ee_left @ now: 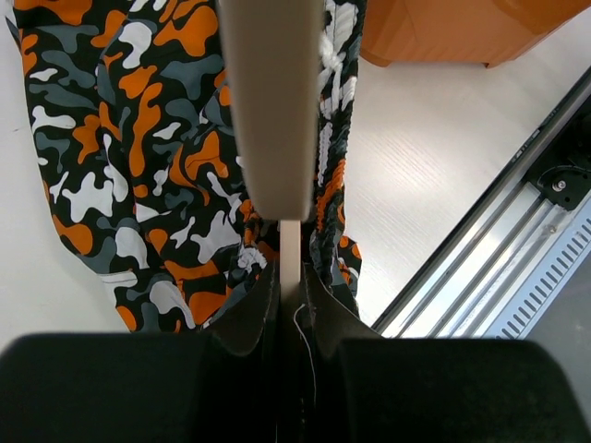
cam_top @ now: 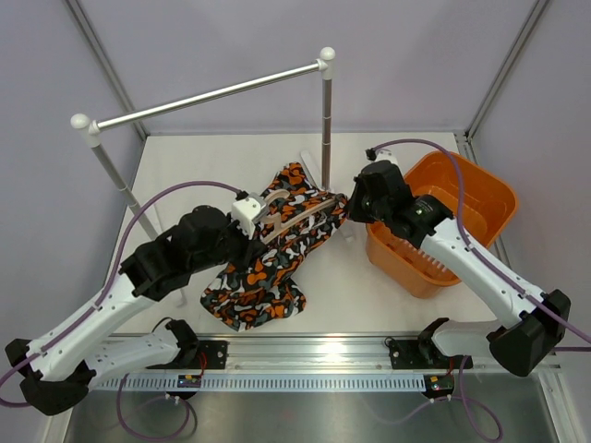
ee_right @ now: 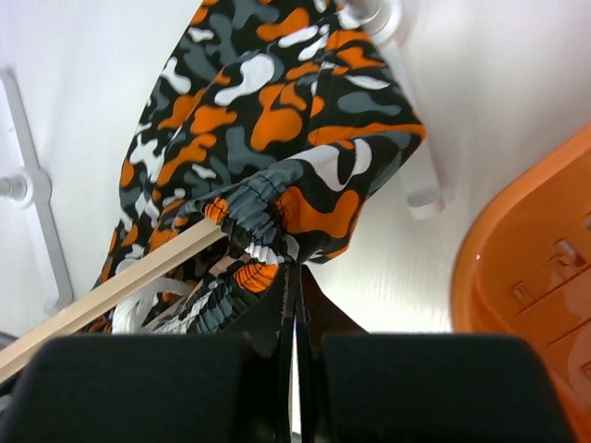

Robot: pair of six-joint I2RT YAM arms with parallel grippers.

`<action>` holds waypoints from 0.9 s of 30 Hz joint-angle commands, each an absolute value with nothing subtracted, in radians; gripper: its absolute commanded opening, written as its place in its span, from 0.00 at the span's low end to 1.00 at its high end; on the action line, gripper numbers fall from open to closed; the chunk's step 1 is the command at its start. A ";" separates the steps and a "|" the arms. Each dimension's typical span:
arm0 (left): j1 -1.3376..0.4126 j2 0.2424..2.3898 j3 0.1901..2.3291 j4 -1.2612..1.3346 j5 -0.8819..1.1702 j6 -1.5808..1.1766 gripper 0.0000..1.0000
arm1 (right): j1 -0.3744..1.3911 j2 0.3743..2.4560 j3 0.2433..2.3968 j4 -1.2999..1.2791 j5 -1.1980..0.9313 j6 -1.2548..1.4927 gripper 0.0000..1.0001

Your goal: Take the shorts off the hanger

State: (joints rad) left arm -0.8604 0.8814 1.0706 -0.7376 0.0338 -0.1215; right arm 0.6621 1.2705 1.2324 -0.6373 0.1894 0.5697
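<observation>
The camouflage shorts (cam_top: 268, 263) hang draped over the pale wooden hanger (cam_top: 300, 220) in the middle of the table, lower half resting on the table. My left gripper (cam_top: 251, 221) is shut on the hanger (ee_left: 273, 101), with the shorts (ee_left: 138, 157) hanging below it. My right gripper (cam_top: 349, 208) is shut on the shorts' gathered waistband (ee_right: 263, 217) at the hanger's right end; the hanger bar (ee_right: 111, 293) runs off to the left over the cloth.
An orange basket (cam_top: 480, 194) stands at the right, close behind my right arm. A metal rail (cam_top: 212, 95) on two posts spans the back; its right post (cam_top: 327, 129) stands just behind the shorts. The aluminium track (cam_top: 305, 355) runs along the near edge.
</observation>
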 commanded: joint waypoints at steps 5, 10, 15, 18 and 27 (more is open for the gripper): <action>-0.862 0.807 1.066 -0.764 0.061 -0.112 0.00 | 0.503 1.267 1.318 -0.696 0.304 0.485 0.00; -0.862 0.770 1.058 -0.759 0.086 -0.110 0.00 | 0.483 1.304 1.379 -0.716 0.313 0.471 0.00; -0.862 0.721 1.055 -0.770 0.109 -0.103 0.00 | 0.443 1.338 1.419 -0.719 0.290 0.457 0.00; -0.862 0.704 1.057 -0.778 0.117 -0.097 0.00 | 0.443 1.359 1.437 -0.713 0.278 0.453 0.00; -0.862 0.729 1.074 -0.591 -0.009 -0.208 0.00 | 0.445 1.293 1.437 -0.706 0.157 0.439 0.00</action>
